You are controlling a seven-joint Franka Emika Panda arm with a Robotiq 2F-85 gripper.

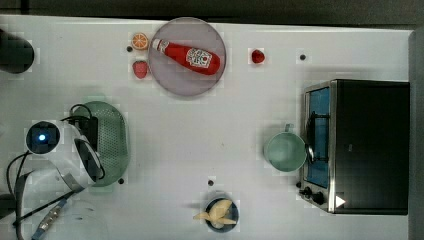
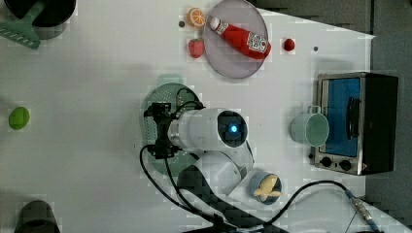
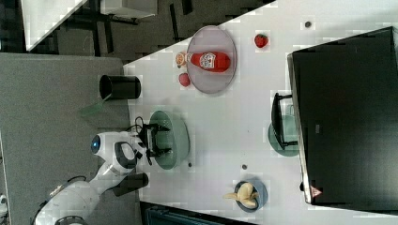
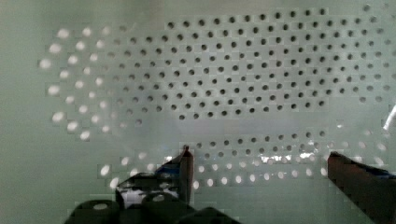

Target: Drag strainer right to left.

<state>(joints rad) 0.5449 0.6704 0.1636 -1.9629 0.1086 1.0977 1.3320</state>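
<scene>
A white, flat tabletop (image 1: 210, 125) carries everything. Directly on it lie a pale mint-green oval plastic strainer (image 1: 114, 137), a round grey-pink plate (image 1: 170, 75), a small green cup with a handle (image 1: 285, 152), a black and silver toaster oven (image 1: 365, 145), a small blue bowl (image 1: 222, 216), an orange slice (image 1: 139, 41), two red strawberries (image 1: 140, 69) and (image 1: 258, 56).

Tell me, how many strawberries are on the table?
2. One strawberry lies beside the plate, just below the orange slice in the top view. The other strawberry sits alone, off the plate's other side. More could hide behind the arm.
</scene>
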